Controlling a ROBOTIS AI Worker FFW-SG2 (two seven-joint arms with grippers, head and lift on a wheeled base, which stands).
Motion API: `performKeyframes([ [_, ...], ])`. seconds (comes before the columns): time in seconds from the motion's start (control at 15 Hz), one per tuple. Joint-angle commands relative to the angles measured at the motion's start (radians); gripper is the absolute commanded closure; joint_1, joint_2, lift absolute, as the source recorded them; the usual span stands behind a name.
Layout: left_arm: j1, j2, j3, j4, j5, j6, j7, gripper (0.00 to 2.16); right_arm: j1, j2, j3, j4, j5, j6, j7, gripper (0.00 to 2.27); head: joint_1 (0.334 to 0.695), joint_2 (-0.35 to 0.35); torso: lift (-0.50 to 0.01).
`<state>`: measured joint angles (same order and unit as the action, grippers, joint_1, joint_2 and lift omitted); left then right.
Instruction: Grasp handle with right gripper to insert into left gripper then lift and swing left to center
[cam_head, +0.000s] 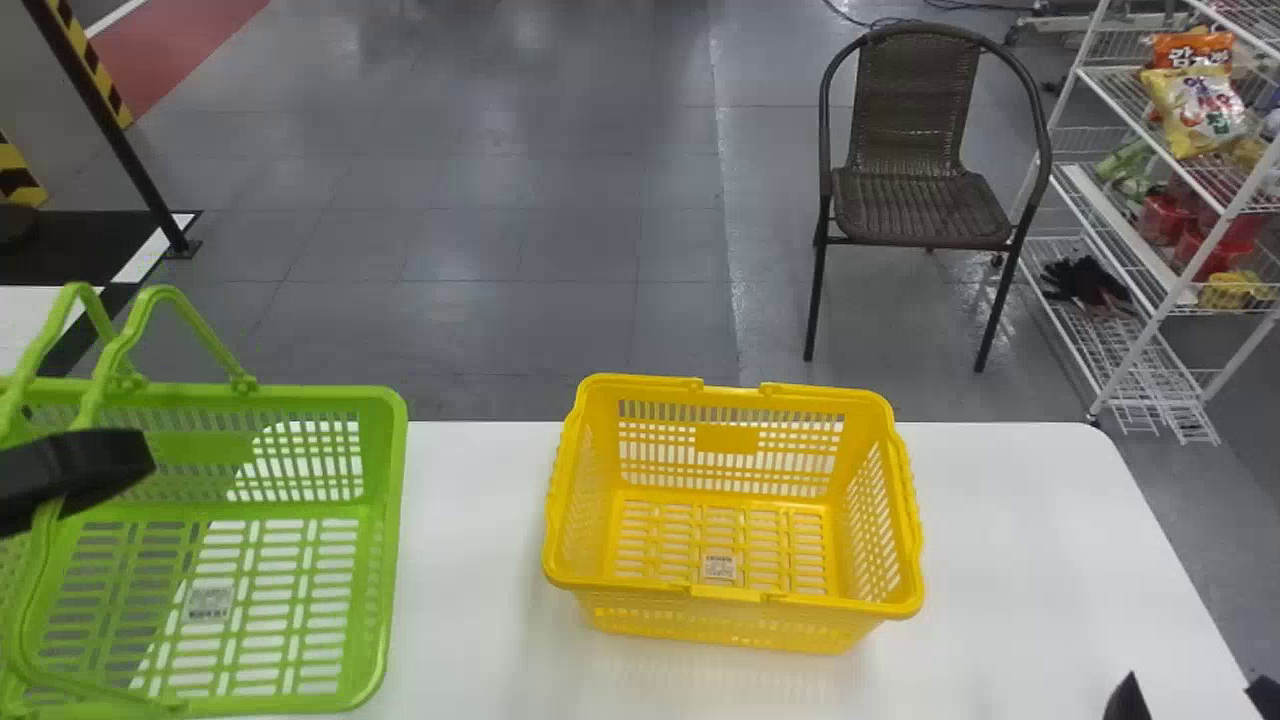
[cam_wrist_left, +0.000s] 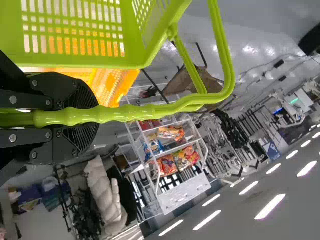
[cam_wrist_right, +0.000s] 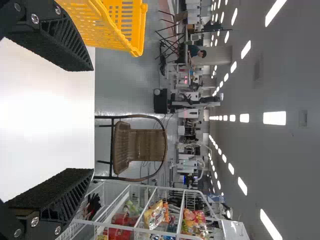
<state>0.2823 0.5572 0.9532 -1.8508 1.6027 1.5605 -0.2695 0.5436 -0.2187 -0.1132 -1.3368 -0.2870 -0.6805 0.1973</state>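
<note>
Basically: black two-fingered left tool (cam_head: 80, 470) clenched on the green handle, black two-fingered right tool (cam_head: 1195, 698) released.

Pose: left arm comes in at the left edge of head view, tool above the left part of the basket. In left wrist view, left tool (cam_wrist_left: 92, 115) has a black ribbed finger on each side of the ridged green plastic handle (cam_wrist_left: 127, 114), both touching it. Right tool is at the bottom right corner of head view, fingers spread wide, nothing between them.

Position: slotted green plastic basket (cam_head: 385, 560) is at the left in head view, handles raised, its left side cut off by the view edge. Can't tell if its base touches the surface. Right tool is well apart from it, with the slotted yellow plastic basket (cam_head: 905, 520) between. Yellow one sits on the white flat surface (cam_head: 1010, 560), handles folded down on the rim.

View differences: left wrist view gives the finger contact on the handle; head view gives the inside of both baskets. Right wrist view adds the textured inner faces of the spread fingers, plus the woven brown chair (cam_wrist_right: 140, 148) past the surface edge.
</note>
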Motion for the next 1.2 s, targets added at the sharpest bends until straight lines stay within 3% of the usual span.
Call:
performKeyframes([
  [0.0, 0.113, -0.092, 0.073, -0.099, 0.028, 0.011, -0.007, 1.88, -0.007, -0.002, 0.001, 0.001, -0.001, 0.002, 0.001, 0.1, 0.695, 0.049, 0.0],
  [0.27, 0.236, -0.27, 0.153, -0.257, 0.043, 0.011, -0.043, 1.88, -0.019, -0.013, 0.006, 0.001, -0.003, 0.005, 0.002, 0.1, 0.695, 0.015, 0.0],
  [0.6, 0.278, -0.47, 0.127, -0.39, 0.056, 0.011, -0.056, 1.88, -0.031, -0.021, 0.023, -0.005, -0.003, 0.02, 0.002, 0.1, 0.695, -0.07, 0.0],
  [0.87, 0.33, -0.543, 0.018, -0.438, 0.062, 0.011, -0.042, 1.88, -0.031, -0.027, 0.024, -0.028, -0.001, 0.033, 0.004, 0.1, 0.695, -0.162, 0.0],
  [1.13, 0.388, -0.56, -0.096, -0.466, 0.063, 0.011, -0.053, 1.88, -0.033, -0.033, 0.032, -0.033, -0.004, 0.036, 0.002, 0.1, 0.695, -0.25, 0.0],
])
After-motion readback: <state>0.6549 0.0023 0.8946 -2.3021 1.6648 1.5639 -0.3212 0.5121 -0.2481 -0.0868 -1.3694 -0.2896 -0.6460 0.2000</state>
